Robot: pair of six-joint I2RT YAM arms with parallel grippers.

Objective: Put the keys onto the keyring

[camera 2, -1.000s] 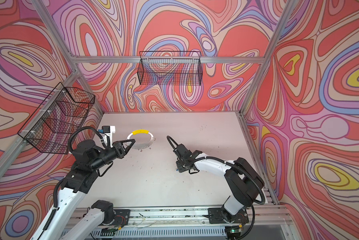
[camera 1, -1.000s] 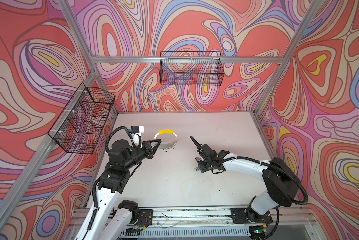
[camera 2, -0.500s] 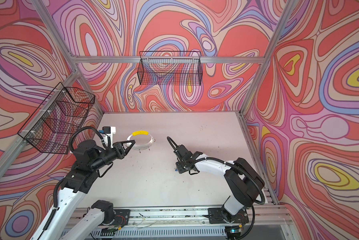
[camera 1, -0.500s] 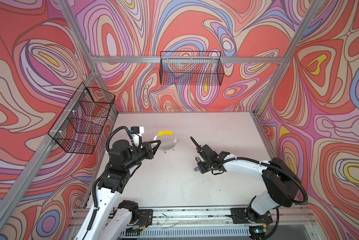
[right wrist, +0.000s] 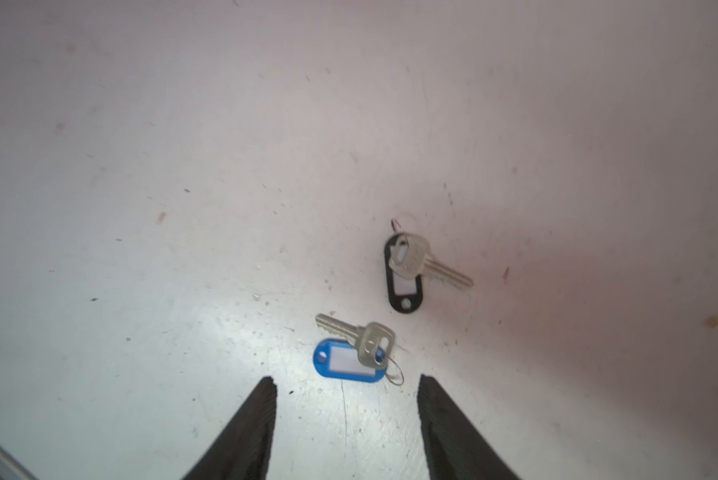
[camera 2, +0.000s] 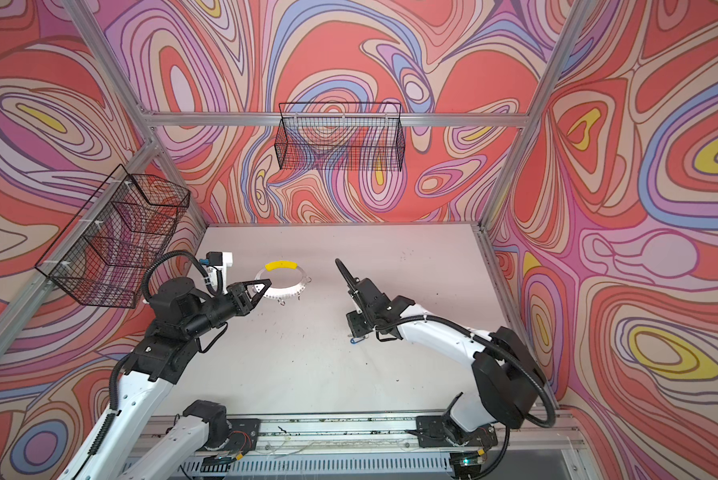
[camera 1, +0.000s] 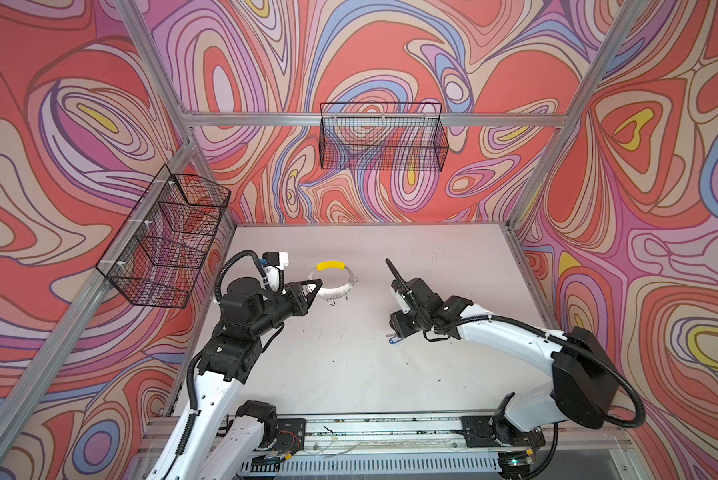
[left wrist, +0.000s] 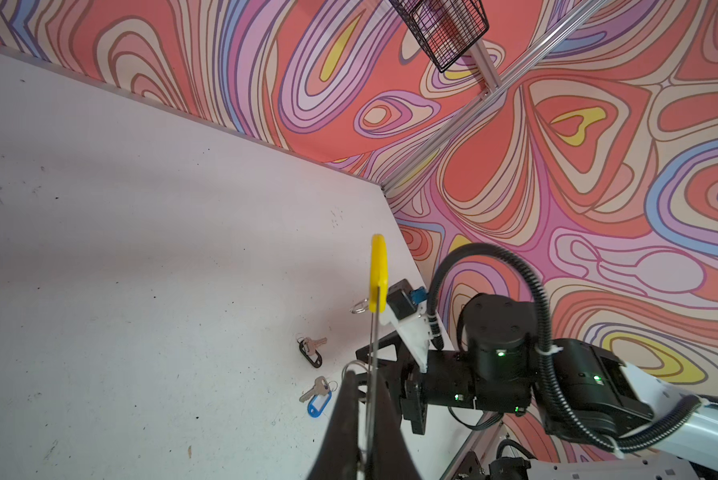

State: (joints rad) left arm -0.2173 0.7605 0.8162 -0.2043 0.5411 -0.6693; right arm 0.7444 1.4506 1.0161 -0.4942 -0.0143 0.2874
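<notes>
Robot lab cell — aluminium frame [camera 1: 265, 119], swirl-printed walls [camera 1: 390, 50].

I see the keyring [camera 1: 342, 291], a thin grey perforated hoop with a yellow sleeve [camera 1: 330, 265] on its far arc, pinched at the rim in my left end effector [camera 1: 316, 285]. The blue-tagged key [right wrist: 355, 353] and black-tagged key [right wrist: 411, 270] lie flat on the desk [right wrist: 182, 166], close together but not touching.

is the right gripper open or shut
Open: the right gripper has its fingers well apart, nothing between them.
</notes>
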